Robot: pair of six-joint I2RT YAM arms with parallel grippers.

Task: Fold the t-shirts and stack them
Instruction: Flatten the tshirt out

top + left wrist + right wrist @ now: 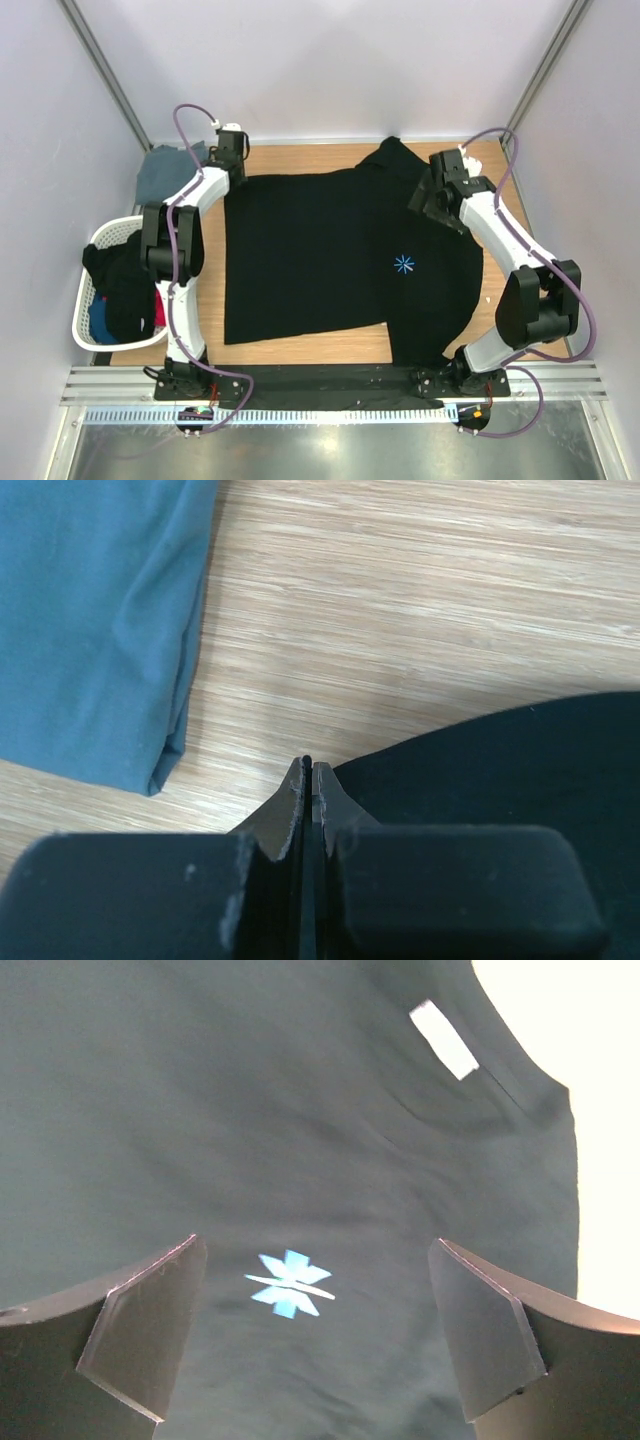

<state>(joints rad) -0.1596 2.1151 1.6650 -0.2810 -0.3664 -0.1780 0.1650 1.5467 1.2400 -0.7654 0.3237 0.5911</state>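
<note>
Across the table's (300, 350) middle lies the black t-shirt (320, 260), flat. Left fingers (327, 800) are shut at its corner near the far edge, hold unconfirmed. Right fingers (150, 1330) gape empty above it. Recommend matched edge pinches before folding.

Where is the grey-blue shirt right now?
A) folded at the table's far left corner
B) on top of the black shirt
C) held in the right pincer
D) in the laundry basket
A: the grey-blue shirt lies folded on the table, bare wood separating it from the black shirt.
</note>
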